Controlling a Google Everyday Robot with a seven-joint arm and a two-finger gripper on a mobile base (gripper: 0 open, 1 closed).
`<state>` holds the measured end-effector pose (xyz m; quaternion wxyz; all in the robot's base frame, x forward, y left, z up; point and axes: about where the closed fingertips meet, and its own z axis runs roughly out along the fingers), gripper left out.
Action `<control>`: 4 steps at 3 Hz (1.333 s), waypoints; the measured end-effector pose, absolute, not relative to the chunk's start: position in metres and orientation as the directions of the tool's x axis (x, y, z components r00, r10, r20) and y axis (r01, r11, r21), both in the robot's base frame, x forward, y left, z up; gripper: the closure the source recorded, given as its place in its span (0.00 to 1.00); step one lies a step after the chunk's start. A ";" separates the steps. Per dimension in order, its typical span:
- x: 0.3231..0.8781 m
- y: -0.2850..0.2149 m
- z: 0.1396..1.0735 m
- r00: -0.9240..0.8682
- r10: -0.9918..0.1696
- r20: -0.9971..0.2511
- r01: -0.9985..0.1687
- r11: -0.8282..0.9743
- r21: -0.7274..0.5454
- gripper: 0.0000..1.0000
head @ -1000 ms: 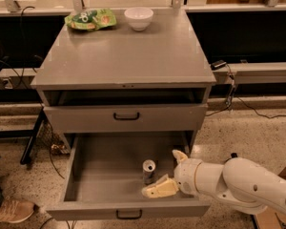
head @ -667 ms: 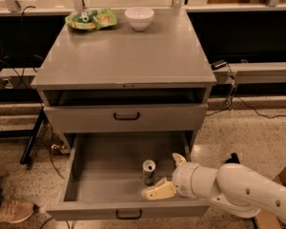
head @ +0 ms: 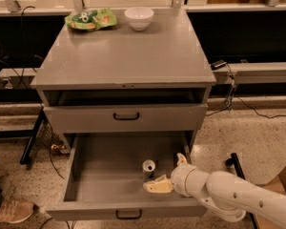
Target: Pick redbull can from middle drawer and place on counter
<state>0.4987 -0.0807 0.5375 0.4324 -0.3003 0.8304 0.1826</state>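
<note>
The redbull can (head: pixel 148 168) stands upright on the floor of the pulled-out middle drawer (head: pixel 105 175), right of centre, its shiny round top showing. My gripper (head: pixel 168 173) reaches into the drawer from the right on a white arm. Its fingers are spread: one cream finger (head: pixel 157 186) lies just in front of the can, the other (head: pixel 181 159) points up to the can's right. The can is not held. The counter (head: pixel 128 56) is the flat grey cabinet top above.
A white bowl (head: pixel 138 17) and a green snack bag (head: pixel 89 19) sit at the counter's back edge. Another grey drawer front (head: pixel 126 116) with a black handle is above the open drawer. A shoe (head: pixel 8 210) is at lower left; cables lie on the floor.
The arm has drawn slightly left, bringing the gripper closer around the can. The can has not moved.
</note>
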 end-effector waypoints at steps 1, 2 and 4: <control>0.515 -0.077 0.510 -0.461 -0.336 -0.821 -0.625 0.780 0.031 0.00; 0.528 -0.061 0.481 -0.484 -0.335 -0.809 -0.614 0.788 0.041 0.00; 0.541 -0.037 0.443 -0.519 -0.331 -0.788 -0.614 0.786 0.074 0.19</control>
